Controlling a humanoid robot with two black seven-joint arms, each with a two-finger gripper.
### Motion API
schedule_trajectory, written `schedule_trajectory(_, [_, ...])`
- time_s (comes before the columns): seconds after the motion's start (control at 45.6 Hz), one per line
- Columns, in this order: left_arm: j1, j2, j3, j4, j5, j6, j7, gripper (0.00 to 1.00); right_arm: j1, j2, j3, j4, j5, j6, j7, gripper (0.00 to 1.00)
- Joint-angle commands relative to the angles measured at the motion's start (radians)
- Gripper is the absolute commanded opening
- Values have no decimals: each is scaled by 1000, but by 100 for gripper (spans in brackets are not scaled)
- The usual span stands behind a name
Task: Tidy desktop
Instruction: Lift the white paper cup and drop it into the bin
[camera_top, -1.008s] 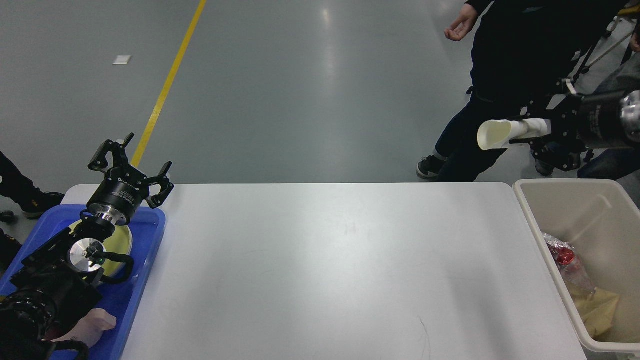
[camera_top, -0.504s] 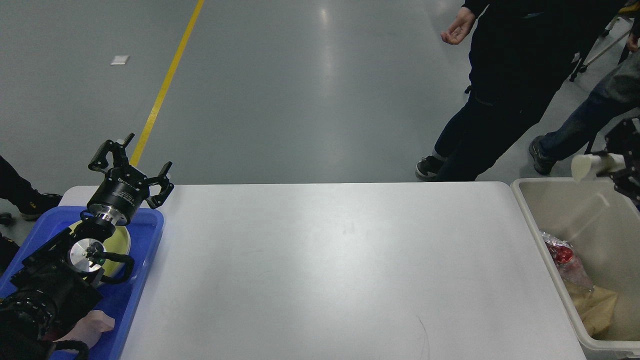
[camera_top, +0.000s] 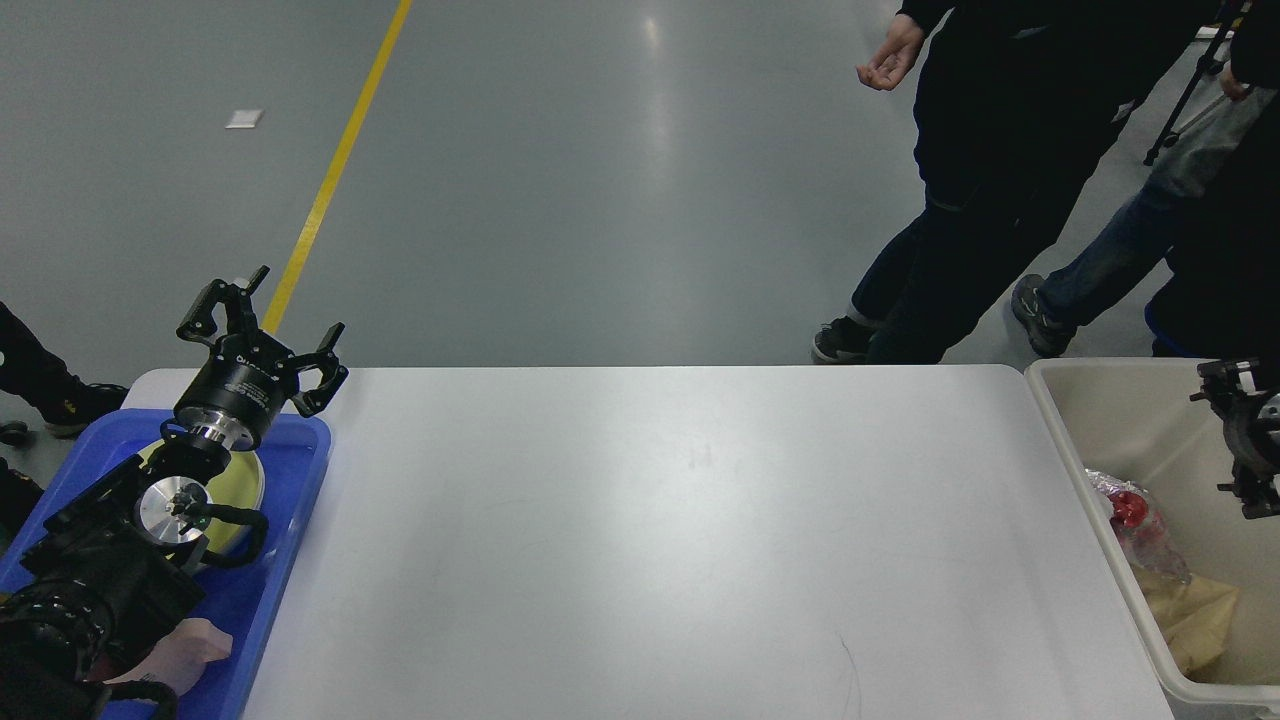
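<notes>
The right gripper (camera_top: 1235, 440) is now sitting low at the right edge of the view, over the beige bin (camera_top: 1060, 440), where half a second ago it was holding a pale cup just above the bin's far rim; that cup is no longer showing anywhere, and whether it is lying in the bin I cannot tell. Only a sliver of this gripper is peeking in, dark and cut off by the frame, so I cannot say whether it is parted or closed. The left gripper (camera_top: 262, 325) is staying exactly where it was, hanging above the far end of the blue tray (camera_top: 305, 480) with its fingers spread wide and nothing between them. The desk (camera_top: 680, 540) is lying white and bare across the middle, between tray and bin, unchanged. Inside the bin a crumpled clear wrapper with red (camera_top: 1125, 510) and a yellowish paper piece (camera_top: 1195, 610) are resting as before. In the tray a pale yellow plate (camera_top: 245, 480) is mostly hidden behind the left arm, and a pinkish object (camera_top: 185, 645) is partly covered too. Beyond the desk the standing people (camera_top: 960, 200) are shifting leftward, their upper bodies cut off.
</notes>
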Motion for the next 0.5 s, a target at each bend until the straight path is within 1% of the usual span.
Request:
schedule_trajectory(0.0, [0, 0, 0, 0, 0, 0, 0, 96, -41, 33, 61, -55, 0, 1, 3, 100])
schedule_trajectory(0.219, [0, 0, 0, 0, 0, 0, -1, 96, -22, 54, 360, -57, -1, 3, 6, 100])
schedule_trajectory(0.263, [0, 0, 0, 0, 0, 0, 0, 96, -13, 67, 432, -57, -1, 3, 15, 100])
schedule_trajectory(0.307, [0, 0, 0, 0, 0, 0, 0, 96, -7, 77, 508, -57, -1, 3, 41, 100])
schedule_trajectory(0.351, [0, 0, 2, 0, 0, 0, 0, 96, -7, 82, 593, -55, -1, 6, 95, 100])
schedule_trajectory(0.394, [0, 0, 0, 0, 0, 0, 0, 96, -10, 84, 676, -49, -1, 10, 170, 100])
schedule_trajectory(0.482, [0, 0, 0, 0, -2, 0, 0, 96, -16, 96, 797, -44, -3, 21, 365, 100])
